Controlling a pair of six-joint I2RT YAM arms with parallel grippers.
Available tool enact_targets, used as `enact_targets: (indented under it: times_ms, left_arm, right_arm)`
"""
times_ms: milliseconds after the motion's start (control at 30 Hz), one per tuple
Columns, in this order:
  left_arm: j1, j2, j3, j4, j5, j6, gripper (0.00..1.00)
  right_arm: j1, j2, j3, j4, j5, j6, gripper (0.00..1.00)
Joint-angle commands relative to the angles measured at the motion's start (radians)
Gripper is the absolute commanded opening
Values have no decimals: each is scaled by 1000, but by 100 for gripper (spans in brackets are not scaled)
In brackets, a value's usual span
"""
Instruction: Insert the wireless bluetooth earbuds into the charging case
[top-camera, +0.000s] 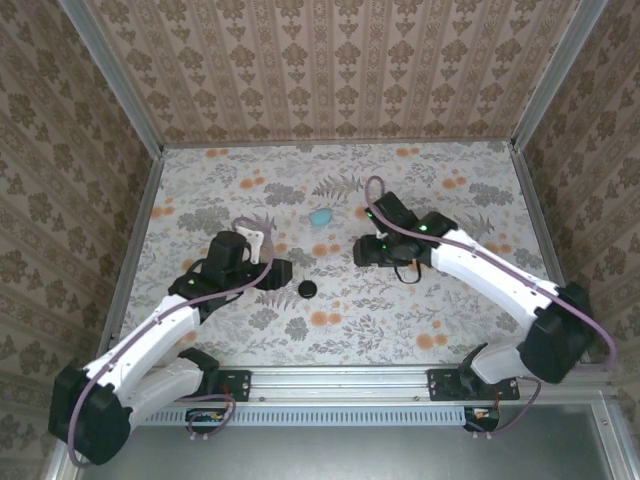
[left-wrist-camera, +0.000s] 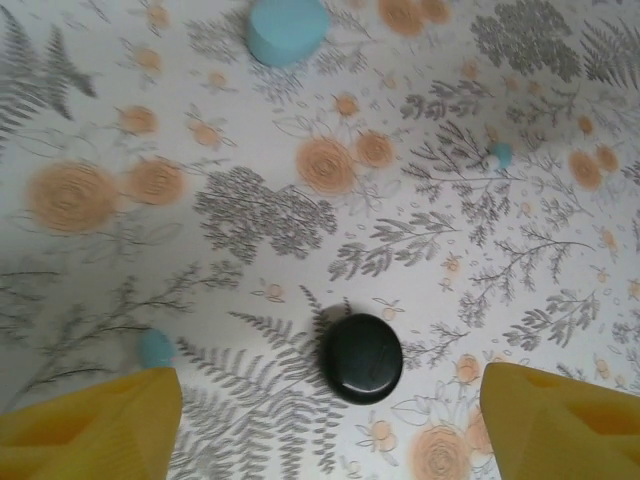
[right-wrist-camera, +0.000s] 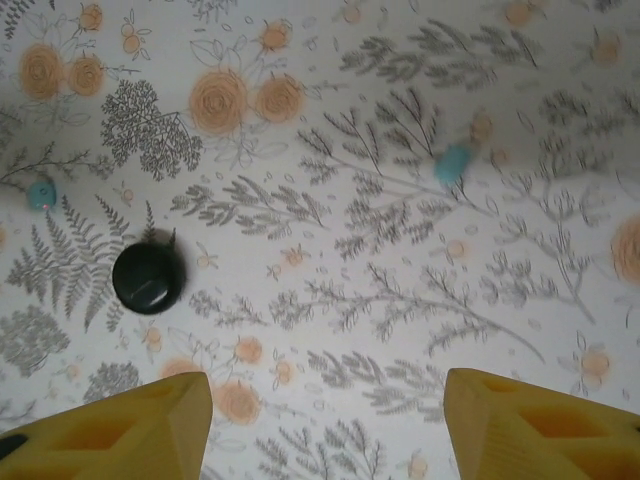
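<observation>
From above: a wide-spread, empty left gripper (top-camera: 283, 272) with the black puck (top-camera: 307, 289) just ahead of its fingertips; a right gripper (top-camera: 360, 251) likewise parted on nothing, with the turquoise case (top-camera: 321, 217) ahead and off to one side, well apart from both. Through the left wrist: the black puck between the yellow fingers (left-wrist-camera: 95, 425), touching neither — probably a closed charging case, though no seam to tell by; one turquoise earbud (left-wrist-camera: 155, 347) just outside the finger on the view's left, another turquoise earbud (left-wrist-camera: 500, 154) far ahead toward the opposite finger's side. For a clean pick: slide sideways to centre the near turquoise earbud, narrow the jaws first, sink right down to the table (left-wrist-camera: 250, 215), then close gently — likely to squirt out of an off-centre pinch. Mind the black puck; easy to knock with a passing finger. Through the right wrist: wide fingers (right-wrist-camera: 110, 430) over the patterned table, a turquoise earbud (right-wrist-camera: 455, 163) ahead toward the view's right, another turquoise earbud (right-wrist-camera: 41, 193) beyond the black puck (right-wrist-camera: 148, 277) on the other side. Cannot tell either lid's state, so confirm an open well before carrying anything over.
</observation>
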Motion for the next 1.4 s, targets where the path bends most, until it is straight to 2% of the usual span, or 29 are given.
enact_targets:
  times_ms: [0,33,67,100,300,467,633,733,933,1133,1367]
  left_arm:
    - [30,-48,30,-81,5,5,84]
    - [38,-57,28,-86,15,12,90]
    - [44,-61,26,-89,20,13,99]
    - [51,-63,24,-95,17,13,100]
    - [117,-47,2,-61,5,4,100]
    - [169,-24,5,-40,16,1,100]
    - [226,-14,-13,25,102,16,100]
    - [259,-4,-30,71,159,5,100]
    - [277,24,-46,114,174,-1,100]
    - [285,8,-61,147,118,12,100]
    - [295,-21,-73,138,90,0,100]
  right_arm:
    - [25,115,113,2,100,-60,66]
    - [26,162,153,11,94,-74,68]
    - [28,202,188,22,85,-89,72]
    - [31,247,227,33,80,-104,75]
    - [32,508,488,43,137,-203,85]
    - [23,758,789,-41,165,-280,90]
    - [-3,995,1111,-174,156,-333,93]
    - [-24,1096,1244,-242,131,-345,94]
    - [-65,1143,1274,-242,94,-339,94]
    - [-73,1169,1243,-212,-13,-336,94]
    - [-70,1199,1231,-203,-57,-300,90]
